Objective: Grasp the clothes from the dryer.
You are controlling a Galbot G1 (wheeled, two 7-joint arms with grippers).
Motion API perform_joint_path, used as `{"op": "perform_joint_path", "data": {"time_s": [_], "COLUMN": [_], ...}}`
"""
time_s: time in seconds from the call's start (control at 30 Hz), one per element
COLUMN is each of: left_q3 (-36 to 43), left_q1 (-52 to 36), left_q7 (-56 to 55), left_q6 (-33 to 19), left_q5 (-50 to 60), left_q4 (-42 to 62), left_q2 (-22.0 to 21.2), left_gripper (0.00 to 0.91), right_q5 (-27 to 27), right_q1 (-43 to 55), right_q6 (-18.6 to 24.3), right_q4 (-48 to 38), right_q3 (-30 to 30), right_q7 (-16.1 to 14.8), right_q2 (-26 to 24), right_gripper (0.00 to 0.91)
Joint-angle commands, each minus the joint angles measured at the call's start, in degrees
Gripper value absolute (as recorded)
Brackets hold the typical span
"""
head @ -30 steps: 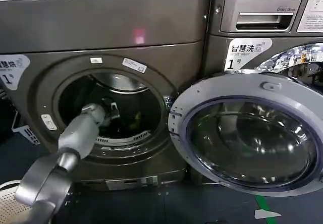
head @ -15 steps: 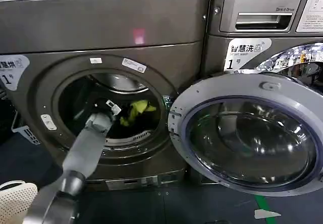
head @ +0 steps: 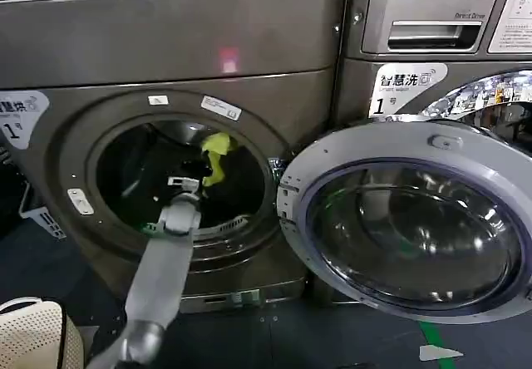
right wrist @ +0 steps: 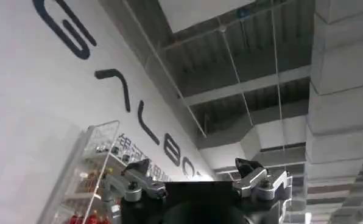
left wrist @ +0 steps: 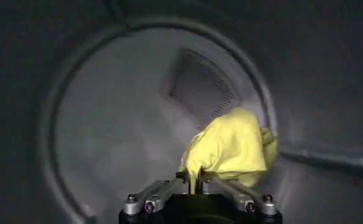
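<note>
Dark floor underfoot, two front-loading machines side by side: the dryer point(head: 166, 61), bronze-grey with a small red light on its plain top panel and a "1" sticker at its left edge, and just beside it to the right the silver LG machine point(head: 432, 20). Round dryer door point(head: 411, 219) swung wide open to the right, hanging in front of the LG machine's lower half. Left arm reaching up from low in the head view, through the round mouth and into the dark drum. Left claw point(left wrist: 195, 178) closed on the clothes point(head: 216, 154), pinching the lower edge of the yellow-green bundle between its fingers; bundle held up in the upper middle of the drum opening, clear of the drum's bottom. Perforated vent panel point(left wrist: 200, 85) on the drum's back wall behind the cloth. Right claw point(right wrist: 200, 173) raised away from the machines, pointing at a ceiling and a lettered white wall, fingers spread apart and holding nothing.
</note>
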Motion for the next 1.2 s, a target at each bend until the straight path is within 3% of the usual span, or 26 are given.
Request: {"op": "perform_joint_path", "data": {"time_s": [0.03, 0.63, 1.2], "left_q3": [-3.97, -3.23, -2.74], "left_q1": [8.19, 8.44, 7.8], "left_q7": [-10.91, -1.89, 0.36], "left_q6": [-2.78, 1.97, 1.74], "left_q5": [-2.34, -6.63, -6.78], "left_q4": [-10.71, -10.98, -10.63], "left_q2": [-3.63, -2.32, -1.65], "left_gripper": [0.0, 0.0, 0.0], "right_q5": [1.82, 1.82, 0.99], "right_q1": [-0.55, -1.17, -0.63], "right_q6": [-0.58, -0.71, -2.23], "right_q4": [0.07, -0.34, 0.61], "right_q3": [0.98, 2.49, 2.17], "right_q7": [0.21, -0.34, -0.54], "right_q2": [-0.23, -0.71, -1.29], "right_gripper": [0.907, 0.907, 0.907]}}
